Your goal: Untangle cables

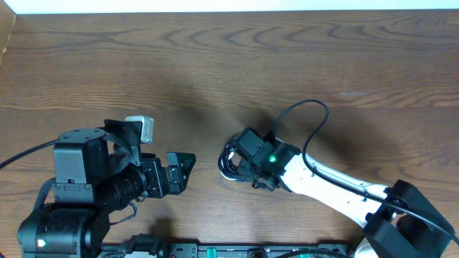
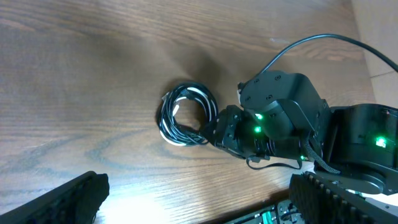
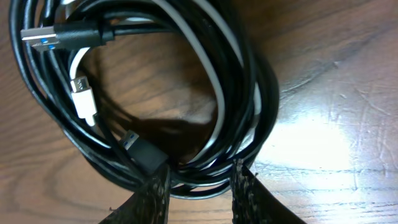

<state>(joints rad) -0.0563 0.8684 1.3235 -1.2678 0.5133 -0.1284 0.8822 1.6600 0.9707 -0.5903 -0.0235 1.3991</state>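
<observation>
Two robot arms work over a brown wood-grain table (image 1: 215,57). The bulky black left arm (image 1: 75,186) sits at the front left. Its left gripper (image 2: 199,186) is spread wide, holds nothing, and is well apart from the cords. The white-and-black right arm (image 1: 337,193) reaches in from the front right. Its right gripper (image 3: 199,186) is drawn narrow, part open over black strands at the rim of a coil of thin black and whitish cables (image 2: 186,115) lying flat near the table's middle. Within the loop lie a black USB plug (image 3: 43,37) and a small white plug (image 3: 84,99).
</observation>
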